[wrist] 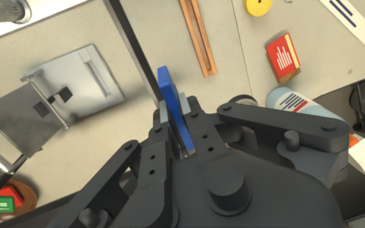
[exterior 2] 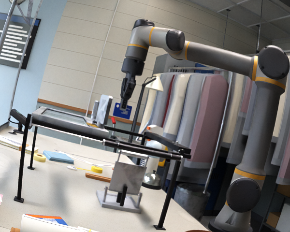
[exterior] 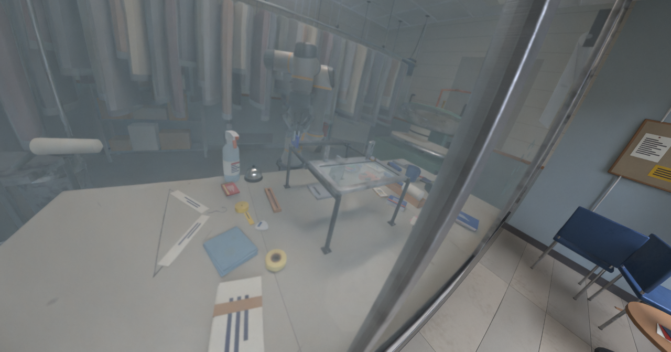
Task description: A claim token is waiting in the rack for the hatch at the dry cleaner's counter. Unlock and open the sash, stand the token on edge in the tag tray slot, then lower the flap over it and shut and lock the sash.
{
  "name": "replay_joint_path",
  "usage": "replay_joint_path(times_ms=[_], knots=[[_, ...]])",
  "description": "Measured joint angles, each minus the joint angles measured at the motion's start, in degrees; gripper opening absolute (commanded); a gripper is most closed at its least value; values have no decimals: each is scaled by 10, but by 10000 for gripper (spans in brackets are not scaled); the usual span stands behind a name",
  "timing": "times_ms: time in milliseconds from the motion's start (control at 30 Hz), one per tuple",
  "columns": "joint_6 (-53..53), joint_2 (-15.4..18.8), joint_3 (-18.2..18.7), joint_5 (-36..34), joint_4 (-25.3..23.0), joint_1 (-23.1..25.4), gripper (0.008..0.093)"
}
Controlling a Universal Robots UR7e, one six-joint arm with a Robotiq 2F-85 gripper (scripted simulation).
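Note:
The blue claim token (wrist: 174, 104) (exterior 2: 122, 111) hangs on edge from my gripper (wrist: 175, 109) (exterior 2: 123, 106), which is closed on its upper part, high above the open end of the black hatch frame (exterior 2: 145, 144). Below on the counter sits the grey tag tray (wrist: 76, 82) (exterior 2: 119, 199) with its narrow slot (wrist: 97, 78), and its metal flap (wrist: 19, 124) (exterior 2: 127, 177) stands raised. The glass sash (exterior 2: 65, 117) (exterior: 356, 174) is slid toward the far end of the frame. The wooden rack (wrist: 198, 36) (exterior 2: 97, 177) lies empty on the counter.
Behind the frame hang rows of bagged garments (exterior 2: 202, 115). A spray bottle (wrist: 306, 106) (exterior: 230, 155), a red booklet (wrist: 282, 58), a yellow tape roll (wrist: 257, 6), a bell (exterior 2: 151, 178) and a brown dish (wrist: 5, 198) lie around the tray.

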Motion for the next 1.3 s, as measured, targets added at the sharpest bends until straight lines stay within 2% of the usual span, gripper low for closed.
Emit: replay_joint_path(times_ms=[367, 700, 933, 1300], knots=[[68, -35, 33, 0, 2, 71, 80], [121, -51, 48, 0, 4, 125, 80], [139, -55, 51, 0, 4, 143, 80], [142, -56, 52, 0, 4, 147, 80]])
